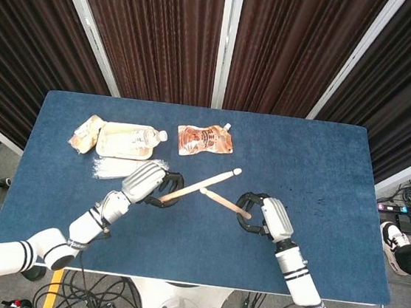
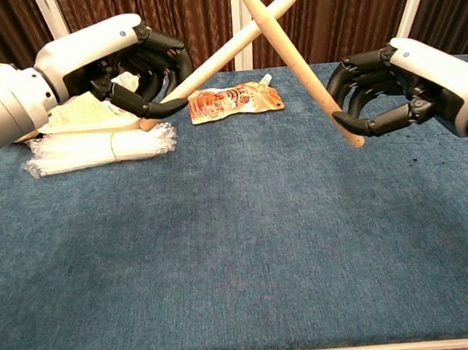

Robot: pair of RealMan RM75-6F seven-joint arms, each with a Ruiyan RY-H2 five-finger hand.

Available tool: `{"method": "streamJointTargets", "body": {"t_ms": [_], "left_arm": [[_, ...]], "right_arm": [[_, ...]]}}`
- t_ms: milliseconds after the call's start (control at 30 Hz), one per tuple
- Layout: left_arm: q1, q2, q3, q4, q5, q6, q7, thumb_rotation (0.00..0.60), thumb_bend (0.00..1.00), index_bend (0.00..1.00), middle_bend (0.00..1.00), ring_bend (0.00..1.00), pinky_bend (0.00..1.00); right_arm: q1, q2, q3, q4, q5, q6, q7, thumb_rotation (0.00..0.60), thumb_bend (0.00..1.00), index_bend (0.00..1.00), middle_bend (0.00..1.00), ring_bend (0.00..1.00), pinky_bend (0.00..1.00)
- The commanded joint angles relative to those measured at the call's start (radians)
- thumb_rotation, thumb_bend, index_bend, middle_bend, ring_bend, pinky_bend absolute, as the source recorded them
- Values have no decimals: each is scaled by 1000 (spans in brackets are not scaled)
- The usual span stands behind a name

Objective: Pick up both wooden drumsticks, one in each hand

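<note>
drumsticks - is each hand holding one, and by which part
Yes. The left hand grips one drumstick near its butt end; the right hand grips the other drumstick near its butt end. The raised tips cross.

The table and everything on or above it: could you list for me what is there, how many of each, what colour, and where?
table: one, blue cloth top, in front of dark brown curtains.
drumsticks: two, pale wood, held above the table's middle, crossing each other; one in the left hand, the other in the right.
orange pouch: one, with a white spout, far middle of the table.
plastic bottle: one, clear with a white cap, lying far left.
small wrapped packet: one, tan, left of the bottle.
clear packet of white sticks: one, just in front of the bottle.
left hand: silver shell, black fingers, grips its drumstick.
right hand: the same colours, grips its drumstick.
</note>
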Motion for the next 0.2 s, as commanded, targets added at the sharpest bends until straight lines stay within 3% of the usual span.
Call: {"method": "streamJointTargets", "body": {"t_ms": [33,200], "left_arm": [[-12,-3,-1,-2,5,8,-19,600,497,633,709,706,725],[-21,2,4,-9,14,23,-28,600,497,633,709,706,725]], "right_arm": [[7,-21,9,6,2,5,5,600,572,776,673,531,364],[17,-42,16,15,4,6,4,600,571,778,674,531,361]]}}
